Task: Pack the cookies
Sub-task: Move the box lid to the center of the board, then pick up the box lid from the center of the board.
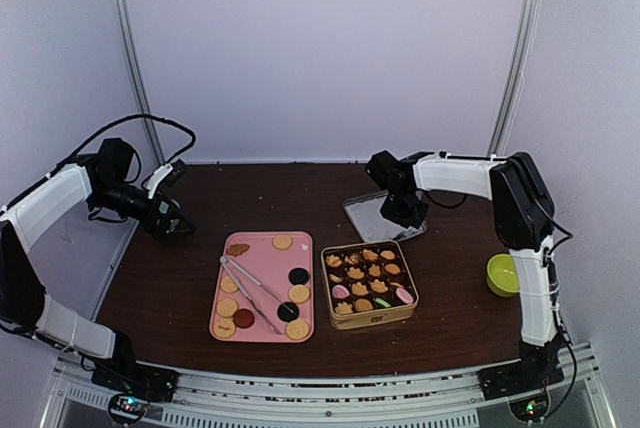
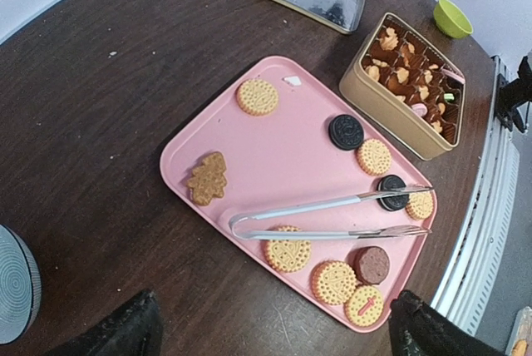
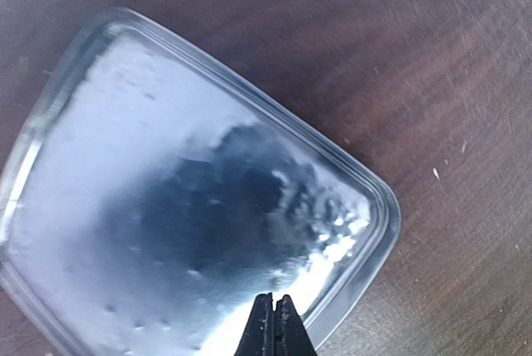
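Several cookies (image 2: 288, 251), mostly round and tan, two black, one dark red and one tree-shaped, lie on a pink tray (image 2: 274, 148), also seen from above (image 1: 262, 263). Metal tongs (image 2: 328, 219) lie across the tray. A gold tin (image 2: 391, 115) to its right holds more cookies (image 1: 362, 273) in brown paper cups. My left gripper (image 2: 274, 302) is wide open and empty, hovering left of the tray (image 1: 175, 226). My right gripper (image 3: 274, 323) is shut and empty, just above the silver tin lid (image 3: 183, 198) behind the tin (image 1: 408, 213).
The silver lid (image 1: 365, 216) lies flat behind the tin. A green bowl (image 1: 503, 274) stands at the right table edge. A grey ribbed disc (image 2: 12, 285) shows at the left of the left wrist view. White walls enclose the table.
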